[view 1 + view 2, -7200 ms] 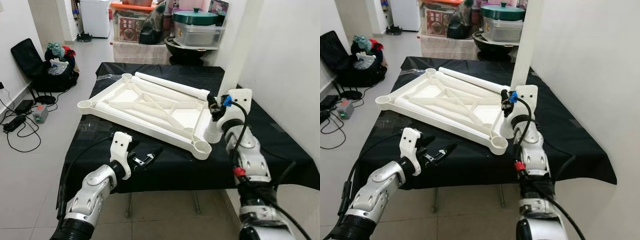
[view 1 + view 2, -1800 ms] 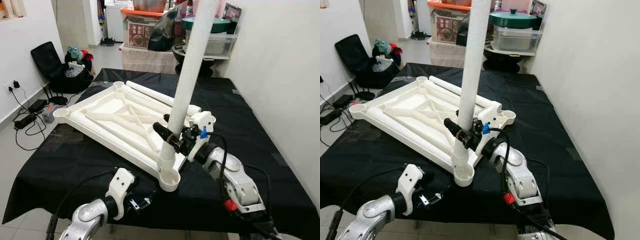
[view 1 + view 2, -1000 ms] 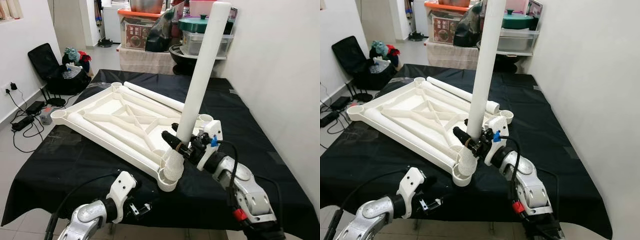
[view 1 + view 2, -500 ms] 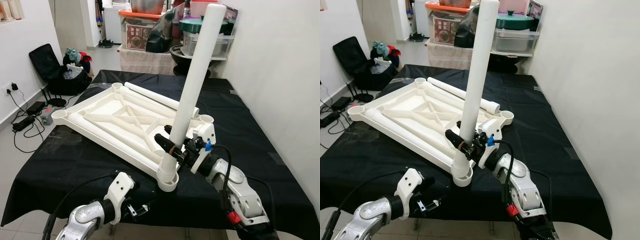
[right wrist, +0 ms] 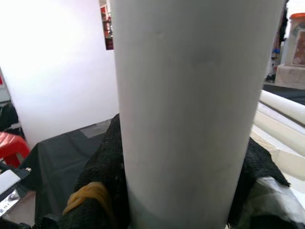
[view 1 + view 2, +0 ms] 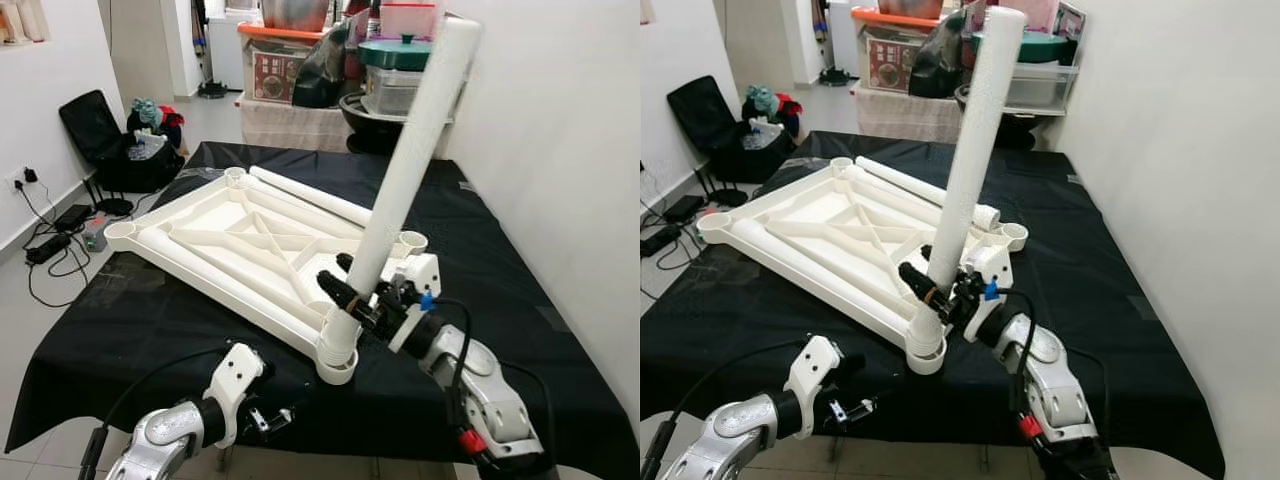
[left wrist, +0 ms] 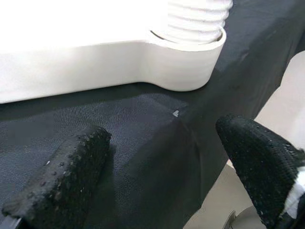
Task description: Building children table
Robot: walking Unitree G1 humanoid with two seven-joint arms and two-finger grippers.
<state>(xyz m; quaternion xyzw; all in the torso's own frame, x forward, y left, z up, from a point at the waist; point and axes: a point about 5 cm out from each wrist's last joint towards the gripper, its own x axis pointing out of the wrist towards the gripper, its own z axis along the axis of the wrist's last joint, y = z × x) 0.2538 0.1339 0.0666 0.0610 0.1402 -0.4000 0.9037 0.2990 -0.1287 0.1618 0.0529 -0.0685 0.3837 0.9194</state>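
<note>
The white children's table top (image 6: 230,250) lies upside down on a black-clothed table (image 6: 130,310). A long white table leg (image 6: 412,160) rises from the near corner socket (image 6: 338,368), leaning to the right, with its ribbed lower end (image 7: 198,19) seated in the socket (image 7: 190,62). My right gripper (image 6: 342,287) is shut on the leg low down, and its black fingers (image 5: 102,176) press both sides of the tube (image 5: 195,105). My left gripper (image 6: 268,420) hovers open at the table's front edge, just below that corner, its fingers (image 7: 62,176) spread apart. A second leg (image 6: 310,197) lies along the top's far side.
A white wall (image 6: 560,150) runs close along the right. Behind the table stand storage boxes and covered pots (image 6: 400,70). On the floor to the left are a black bag (image 6: 110,140) and cables with a power strip (image 6: 55,240).
The leg's upper end has swung to the right, so it leans more than half a second ago. My right gripper keeps its hold; the left stays low at the front edge.
</note>
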